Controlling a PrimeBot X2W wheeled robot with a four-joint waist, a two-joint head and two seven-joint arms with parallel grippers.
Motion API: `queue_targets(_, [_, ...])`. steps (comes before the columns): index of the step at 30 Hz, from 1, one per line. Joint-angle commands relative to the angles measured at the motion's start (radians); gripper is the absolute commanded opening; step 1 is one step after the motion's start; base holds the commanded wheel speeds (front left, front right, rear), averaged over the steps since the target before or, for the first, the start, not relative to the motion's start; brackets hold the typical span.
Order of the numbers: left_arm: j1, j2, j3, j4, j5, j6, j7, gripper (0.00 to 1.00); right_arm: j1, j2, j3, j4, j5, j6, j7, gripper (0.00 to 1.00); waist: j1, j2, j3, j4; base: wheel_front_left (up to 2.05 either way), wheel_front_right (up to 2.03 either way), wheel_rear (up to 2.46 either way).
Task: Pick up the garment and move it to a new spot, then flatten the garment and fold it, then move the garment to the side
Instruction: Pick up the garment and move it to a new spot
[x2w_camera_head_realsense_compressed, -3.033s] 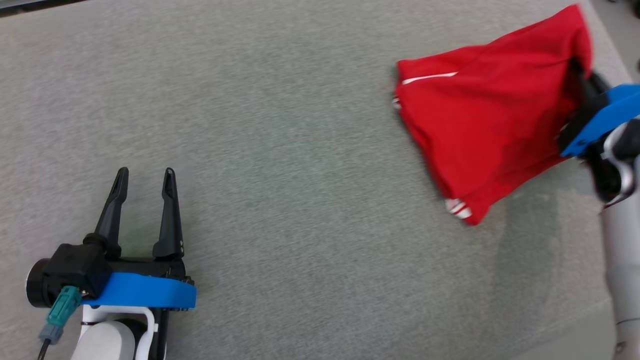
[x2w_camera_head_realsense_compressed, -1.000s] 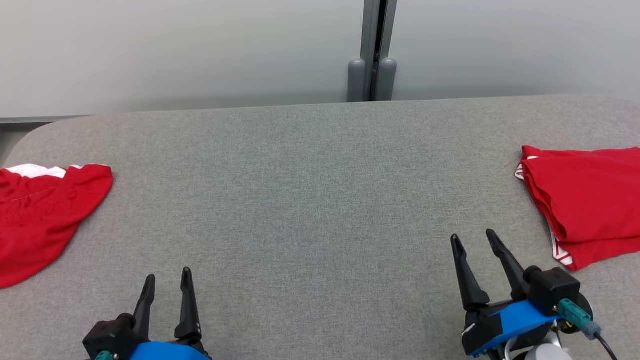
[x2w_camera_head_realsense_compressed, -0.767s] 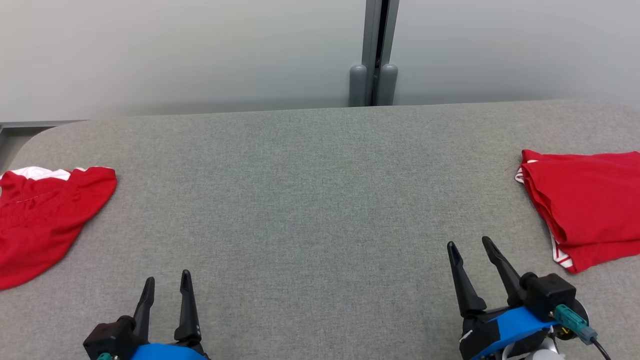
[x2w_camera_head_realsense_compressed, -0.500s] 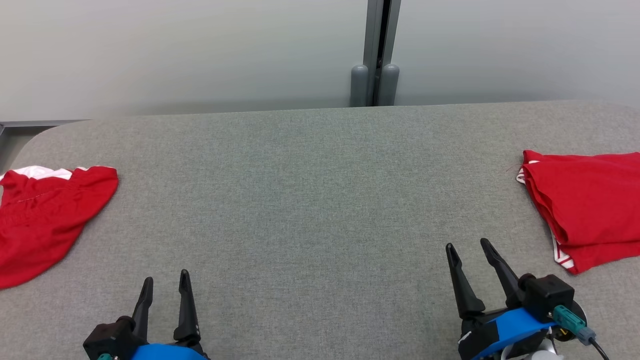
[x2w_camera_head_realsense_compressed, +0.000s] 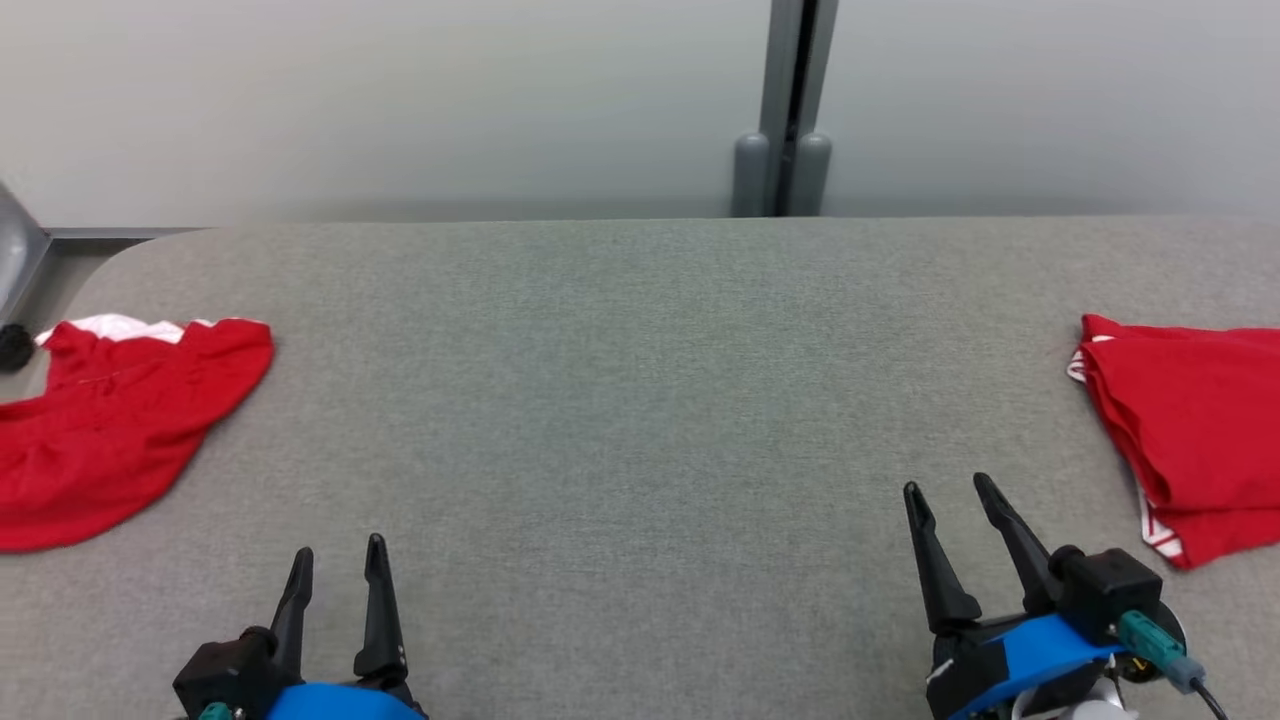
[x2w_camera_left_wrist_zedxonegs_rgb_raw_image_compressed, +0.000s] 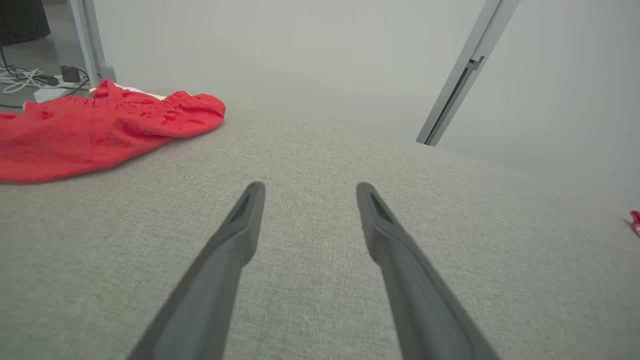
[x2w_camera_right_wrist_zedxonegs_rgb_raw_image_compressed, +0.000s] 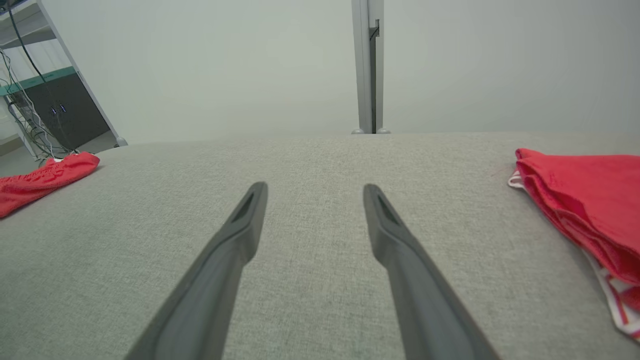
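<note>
Both claws are released and empty. The left gripper and the right gripper hover low over the near part of the grey table, fingers spread. They point toward the grey post that rises behind the table's far edge, one on either side of it and each well apart from any cloth. Far right of the post, at the table's end, lie the folded red shorts, with layers stacked and a white-striped hem showing. I judge this piece flattened, folded and set aside, so its round looks done. Far left of the post, the crumpled red shorts lie bunched and untouched, likely the next to be picked up, moved, flattened and folded. The head view takes in both grippers and both pieces at once. The left wrist view adds the crumpled pair's gathered waistband and cables on the floor beyond it. The right wrist view shows the folded stack's layered edge side-on, and a dark cabinet far left of the post.
</note>
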Motion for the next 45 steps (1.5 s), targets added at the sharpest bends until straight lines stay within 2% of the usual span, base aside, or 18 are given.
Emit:
queue_targets(1, [-0.020,0.000,-0.006,-0.002,0.005,0.000,-0.002,1.00,0.014,-0.001,-0.010,-0.008,-0.005,0.000,-0.005,1.00,-0.0001,0.0000,0.006,0.029,0.00,0.00,0.00])
queue_targets(6, [-0.022,0.000,0.002,-0.009,0.004,0.009,-0.006,1.00,0.021,0.000,-0.018,-0.021,-0.021,0.000,0.000,1.00,-0.0001,0.0000,0.003,0.155,0.00,0.00,0.00])
queue_targets(13, [0.008,0.005,0.022,-0.027,-0.006,0.019,-0.010,1.00,0.039,-0.001,-0.024,-0.040,-0.026,0.000,0.016,1.00,-0.0001,0.0000,-0.005,0.372,0.00,0.00,0.00])
queue_targets(19, [0.042,0.016,0.040,-0.055,-0.013,0.035,-0.010,1.00,0.046,-0.001,-0.003,-0.045,-0.018,0.000,0.025,1.00,-0.0001,0.0000,-0.009,0.493,0.00,0.00,0.00])
queue_targets(25, [0.083,0.016,0.073,-0.104,-0.023,0.052,-0.014,1.00,0.011,-0.002,0.043,-0.047,-0.028,0.000,0.040,1.00,-0.0001,0.0000,0.006,0.502,0.00,0.00,0.00])
queue_targets(29, [0.065,0.041,0.087,-0.129,-0.005,0.056,-0.014,1.00,-0.006,-0.002,0.054,-0.056,-0.038,0.000,0.041,1.00,-0.0001,0.0000,0.011,0.500,0.00,0.00,0.00])
queue_targets(33, [-0.002,0.108,0.107,-0.156,0.010,0.048,0.015,1.00,-0.017,-0.002,0.033,-0.085,-0.061,0.000,0.046,1.00,-0.0001,0.0000,0.017,0.493,0.00,0.00,0.00])
queue_targets(38, [-0.176,0.225,0.165,-0.208,0.006,0.023,0.074,1.00,-0.050,-0.002,0.003,-0.156,-0.118,0.000,0.082,1.00,-0.0001,0.0000,0.070,0.446,0.00,0.00,0.00])
queue_targets(43, [-0.436,0.323,0.179,-0.188,-0.018,-0.030,0.176,1.00,-0.084,-0.002,-0.009,-0.233,-0.170,0.000,0.130,1.00,-0.0001,0.0000,0.140,0.382,0.00,0.00,0.00])
queue_targets(45, [-0.544,0.342,0.173,-0.144,-0.041,-0.060,0.216,1.00,-0.093,-0.002,-0.006,-0.261,-0.186,0.000,0.149,1.00,-0.0001,0.0000,0.168,0.352,0.00,0.00,0.00])
